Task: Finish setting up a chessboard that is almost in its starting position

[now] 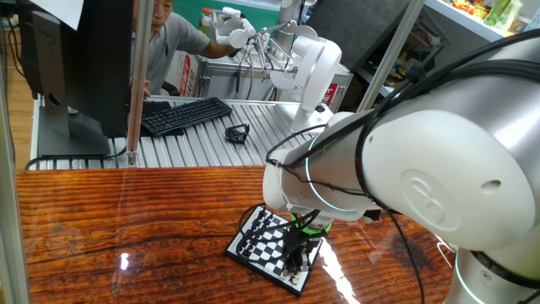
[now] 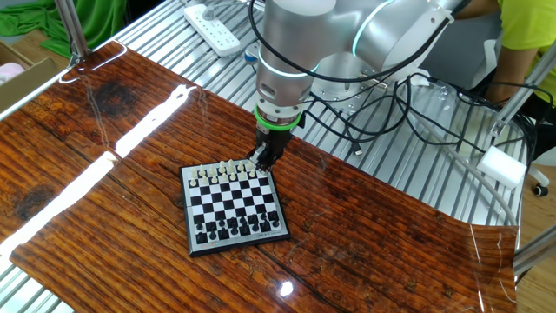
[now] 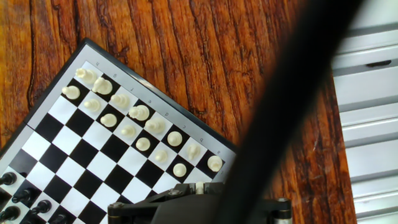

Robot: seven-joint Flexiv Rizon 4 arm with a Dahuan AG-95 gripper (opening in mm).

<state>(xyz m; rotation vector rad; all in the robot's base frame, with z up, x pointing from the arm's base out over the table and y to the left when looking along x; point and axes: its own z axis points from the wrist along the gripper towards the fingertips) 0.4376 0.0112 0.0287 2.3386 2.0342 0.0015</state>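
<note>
The chessboard (image 1: pixel 268 245) lies on the wooden tabletop (image 1: pixel 126 228); the tool (image 1: pixel 297 253) points down at its right side, jaws nearly together.

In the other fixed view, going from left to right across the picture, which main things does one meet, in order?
green cloth → white power strip → chessboard → white box at the table's right edge.

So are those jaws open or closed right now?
Closed. The gripper hangs tip-down over the cream-piece corner of the chessboard, fingers together; whether they pinch a piece, I cannot tell.
</note>
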